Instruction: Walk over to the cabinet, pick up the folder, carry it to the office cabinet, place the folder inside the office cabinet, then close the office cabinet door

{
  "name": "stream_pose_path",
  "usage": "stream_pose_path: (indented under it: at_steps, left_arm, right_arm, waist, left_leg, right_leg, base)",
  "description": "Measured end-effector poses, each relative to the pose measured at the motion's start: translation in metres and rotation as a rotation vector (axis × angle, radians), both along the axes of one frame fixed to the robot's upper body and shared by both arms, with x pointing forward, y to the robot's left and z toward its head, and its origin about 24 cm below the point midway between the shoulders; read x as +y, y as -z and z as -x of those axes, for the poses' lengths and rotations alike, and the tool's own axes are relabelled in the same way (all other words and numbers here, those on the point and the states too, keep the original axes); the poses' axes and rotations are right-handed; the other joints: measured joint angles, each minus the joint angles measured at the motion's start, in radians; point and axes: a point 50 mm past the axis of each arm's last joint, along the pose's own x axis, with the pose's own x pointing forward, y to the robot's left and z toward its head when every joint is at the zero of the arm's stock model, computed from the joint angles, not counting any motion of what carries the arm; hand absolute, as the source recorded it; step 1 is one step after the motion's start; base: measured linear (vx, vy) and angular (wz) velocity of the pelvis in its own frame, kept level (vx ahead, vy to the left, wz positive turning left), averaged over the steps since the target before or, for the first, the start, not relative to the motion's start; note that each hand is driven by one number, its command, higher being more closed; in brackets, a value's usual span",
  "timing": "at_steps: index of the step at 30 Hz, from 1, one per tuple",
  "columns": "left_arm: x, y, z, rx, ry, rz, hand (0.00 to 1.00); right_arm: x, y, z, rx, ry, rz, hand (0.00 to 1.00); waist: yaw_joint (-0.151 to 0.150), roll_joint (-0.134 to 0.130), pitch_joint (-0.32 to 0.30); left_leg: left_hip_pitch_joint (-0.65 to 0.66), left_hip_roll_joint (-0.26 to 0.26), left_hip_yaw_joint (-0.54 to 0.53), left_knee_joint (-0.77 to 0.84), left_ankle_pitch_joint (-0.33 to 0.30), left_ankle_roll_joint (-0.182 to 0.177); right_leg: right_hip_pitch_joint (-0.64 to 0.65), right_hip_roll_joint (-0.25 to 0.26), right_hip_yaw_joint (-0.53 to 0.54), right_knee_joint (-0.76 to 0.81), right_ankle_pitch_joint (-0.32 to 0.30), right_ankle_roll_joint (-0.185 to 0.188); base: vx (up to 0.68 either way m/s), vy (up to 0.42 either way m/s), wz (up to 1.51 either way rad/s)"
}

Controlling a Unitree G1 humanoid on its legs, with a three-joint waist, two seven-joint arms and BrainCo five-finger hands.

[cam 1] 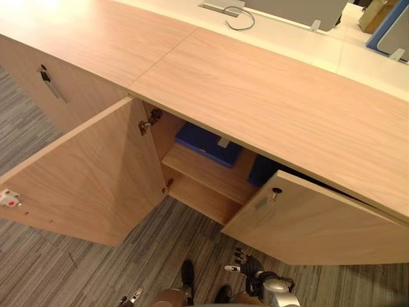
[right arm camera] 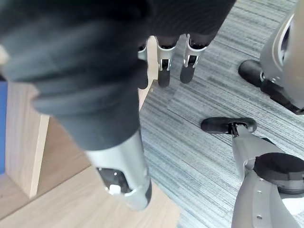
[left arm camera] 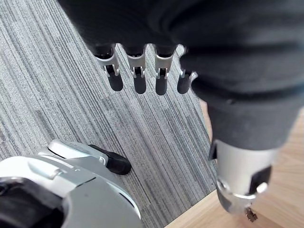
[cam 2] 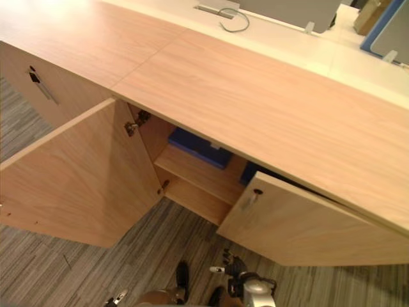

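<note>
Folder, blue, lies flat on the office cabinet shelf. Our right hand hangs just near of the half-open right door, so that arm is nearer. Left hand hangs low too, both slack-fingered and empty.

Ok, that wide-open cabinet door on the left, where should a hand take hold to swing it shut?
Likely the left door at its free end by the white latch fitting, farthest from the hinges, coming round from the left behind it. It stands swung wide, inner face showing, so that end gives most leverage.
</note>
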Motion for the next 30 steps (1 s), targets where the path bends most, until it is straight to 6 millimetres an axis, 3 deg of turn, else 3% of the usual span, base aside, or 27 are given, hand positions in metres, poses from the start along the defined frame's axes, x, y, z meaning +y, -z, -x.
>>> stream_pose_path:
  at_steps: [1, 3, 5, 6, 7, 11, 14, 19, 21, 24, 27, 30]
  left_arm:
    - [0.002, 0.0, 0.0, 0.001, 0.003, -0.006, 0.0]
    - [0.006, -0.001, 0.002, 0.005, -0.002, -0.016, 0.0]
    - [0.014, -0.002, 0.009, 0.015, -0.041, -0.033, 0.0]
    - [0.017, -0.003, 0.012, 0.02, -0.049, -0.041, 0.0]
    - [0.019, -0.003, 0.018, 0.036, -0.063, -0.043, 0.0]
    - [0.006, 0.002, 0.032, 0.064, -0.092, -0.005, 0.0]
    - [0.005, 0.001, 0.024, 0.047, -0.064, -0.01, 0.0]
    - [0.006, -0.007, -0.001, -0.044, 0.033, -0.026, 0.0]
    - [0.006, -0.01, -0.011, -0.1, 0.021, -0.004, 0.0]
    - [0.006, -0.014, -0.021, -0.167, -0.017, 0.038, 0.0]
    - [0.027, -0.026, -0.028, -0.26, -0.115, 0.025, 0.0]
    - [0.083, -0.051, -0.033, -0.398, -0.315, -0.064, 0.0]
  right_arm:
    - [0.004, -0.001, 0.003, -0.007, -0.018, -0.01, 0.0]
    - [0.007, 0.001, 0.013, 0.009, -0.02, -0.022, 0.0]
    - [0.014, 0.005, 0.024, 0.041, -0.028, -0.04, 0.0]
    - [0.017, 0.006, 0.027, 0.049, -0.039, -0.046, 0.0]
    - [0.021, 0.006, 0.029, 0.059, -0.051, -0.058, 0.0]
    - [0.02, 0.009, 0.034, 0.077, -0.103, -0.055, 0.0]
    - [0.018, 0.009, 0.036, 0.085, -0.142, -0.044, 0.0]
    - [-0.005, 0.009, 0.035, 0.095, -0.155, -0.005, 0.0]
    - [-0.019, 0.008, 0.032, 0.094, -0.123, 0.01, 0.0]
    - [-0.041, -0.007, 0.01, 0.009, -0.052, 0.037, 0.0]
    - [-0.039, -0.018, 0.001, -0.065, -0.024, 0.013, 0.0]
    - [-0.027, -0.016, 0.017, -0.047, 0.023, -0.067, 0.0]
  waist:
    - [-0.003, 0.001, 0.0]
    - [-0.003, -0.007, -0.005]
    - [-0.003, -0.037, -0.023]
    - [0.001, -0.052, -0.03]
    - [0.002, -0.07, -0.038]
    - [0.014, -0.043, -0.049]
    - [0.011, -0.042, -0.061]
    - [0.023, -0.041, -0.061]
    - [0.025, -0.042, -0.051]
    - [0.039, -0.032, -0.021]
    - [0.043, -0.034, -0.023]
    - [0.039, -0.046, -0.035]
  left_leg:
    - [-0.003, 0.001, -0.017, 0.0, -0.001, -0.001]
    - [-0.005, -0.001, -0.05, 0.0, 0.002, -0.007]
    - [-0.023, -0.007, -0.081, 0.0, 0.015, -0.026]
    - [-0.031, -0.012, -0.088, 0.0, 0.02, -0.034]
    - [-0.043, -0.017, -0.096, 0.0, 0.03, -0.046]
    - [-0.045, 0.049, -0.111, 0.0, 0.041, -0.078]
    - [-0.064, 0.066, -0.14, 0.0, 0.048, -0.092]
    - [-0.098, 0.042, -0.215, 0.041, 0.05, -0.102]
    - [-0.14, 0.022, -0.229, 0.129, 0.016, -0.095]
    - [-0.173, 0.013, -0.179, 0.249, -0.05, -0.091]
    - [-0.137, 0.015, -0.186, 0.182, -0.037, -0.092]
    - [-0.1, 0.033, -0.192, 0.05, 0.014, -0.092]
  right_leg:
    - [-0.047, -0.024, 0.083, 0.088, -0.024, 0.0]
    - [-0.052, -0.057, 0.171, 0.103, -0.03, 0.019]
    - [-0.024, -0.065, 0.247, -0.017, -0.024, 0.057]
    - [-0.017, -0.067, 0.246, -0.055, -0.024, 0.057]
    - [-0.008, -0.066, 0.245, -0.104, -0.011, 0.094]
    - [0.028, 0.011, 0.235, -0.182, 0.004, 0.066]
    - [0.033, 0.038, 0.212, -0.206, 0.005, 0.064]
    - [0.065, 0.024, 0.133, -0.205, -0.003, 0.058]
    - [0.082, 0.016, 0.104, -0.206, -0.003, 0.058]
    - [0.119, 0.017, 0.102, -0.216, -0.007, 0.059]
    - [0.136, 0.022, 0.103, -0.239, -0.008, 0.059]
    - [0.131, 0.033, 0.082, -0.262, -0.009, 0.056]
  base:
    - [-0.15, 0.021, 0.42]
    - [-0.18, -0.008, 0.76]
    - [-0.11, -0.131, 0.78]
    - [-0.07, -0.223, 0.56]
    - [-0.06, -0.238, 0.32]
    - [-0.07, -0.193, 0.01]
    - [-0.02, -0.152, 0.21]
    - [0.07, -0.051, 0.49]
    - [0.11, -0.01, 0.56]
    - [0.07, 0.009, 0.12]
    - [0.04, -0.042, 0.02]
    - [-0.01, -0.094, 0.15]
